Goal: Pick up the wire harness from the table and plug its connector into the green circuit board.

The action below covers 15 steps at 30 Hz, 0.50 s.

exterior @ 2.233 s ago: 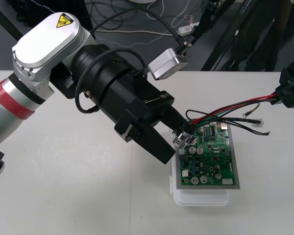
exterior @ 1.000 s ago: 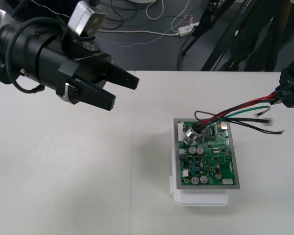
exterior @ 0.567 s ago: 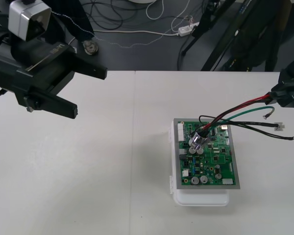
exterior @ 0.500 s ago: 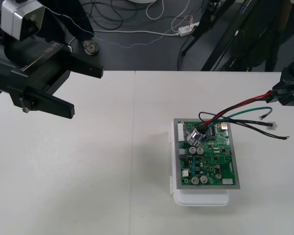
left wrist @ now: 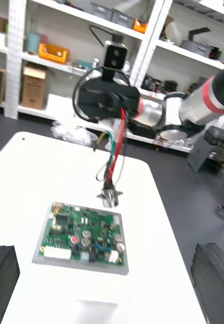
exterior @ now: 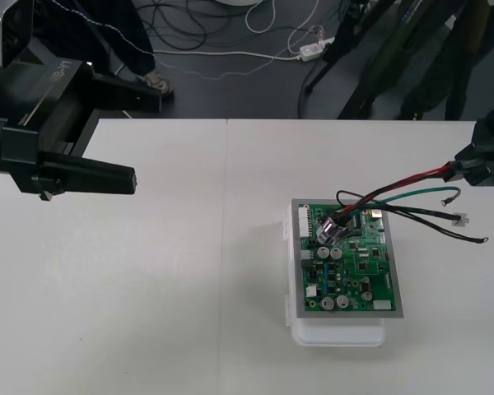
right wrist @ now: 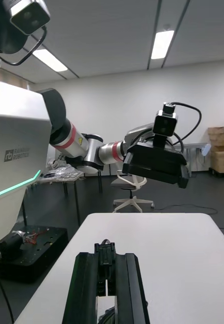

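The harness point(exterior: 412, 176), thin red, green and black wires with a round metal socket point(exterior: 330, 230) hanging over the far end of the green board point(exterior: 350, 280), contact unclear, is pinched by the half-cut-off right gripper point(exterior: 477, 163), while the left gripper point(exterior: 136, 136) hovers well apart, jaws wide.

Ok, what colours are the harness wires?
The wires are red, black and green; clearest in the front view.
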{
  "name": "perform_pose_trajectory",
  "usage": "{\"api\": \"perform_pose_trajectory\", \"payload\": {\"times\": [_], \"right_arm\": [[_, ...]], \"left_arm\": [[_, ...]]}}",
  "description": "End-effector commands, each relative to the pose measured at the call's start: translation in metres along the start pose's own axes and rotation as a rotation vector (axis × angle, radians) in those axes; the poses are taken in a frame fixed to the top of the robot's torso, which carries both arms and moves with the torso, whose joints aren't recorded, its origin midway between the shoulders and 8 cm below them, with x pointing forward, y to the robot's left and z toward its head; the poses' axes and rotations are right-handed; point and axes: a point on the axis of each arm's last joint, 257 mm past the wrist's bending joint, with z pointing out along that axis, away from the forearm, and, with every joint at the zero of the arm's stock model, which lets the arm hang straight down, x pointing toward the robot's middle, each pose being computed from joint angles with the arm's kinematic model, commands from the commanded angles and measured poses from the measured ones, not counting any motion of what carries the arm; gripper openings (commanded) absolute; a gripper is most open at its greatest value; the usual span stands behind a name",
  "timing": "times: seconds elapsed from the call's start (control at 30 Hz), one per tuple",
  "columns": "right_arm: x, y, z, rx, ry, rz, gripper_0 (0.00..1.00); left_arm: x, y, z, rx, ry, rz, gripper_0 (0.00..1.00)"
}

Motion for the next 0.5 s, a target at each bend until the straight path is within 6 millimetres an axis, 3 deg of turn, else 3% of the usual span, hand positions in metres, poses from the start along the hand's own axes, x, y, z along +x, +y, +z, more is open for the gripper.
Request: {"api": "perform_pose_trajectory", "payload": {"times": [0.03,0.27,0.5], "right_arm": [[-0.004,0.026,0.013,-0.075,0.094,-0.026,0.0],[-0.005,0.017,0.036,-0.034,0.13,-0.062,0.0],[-0.007,-0.007,0.04,0.054,0.117,-0.038,0.0]], "left_arm": [[-0.022,0.01,0.002,-0.107,-0.009,0.063,1.0],[-0.03,0.002,0.017,-0.118,-0.009,0.126,1.0],[-0.033,-0.009,0.029,-0.079,-0.076,0.09,1.0]]}}
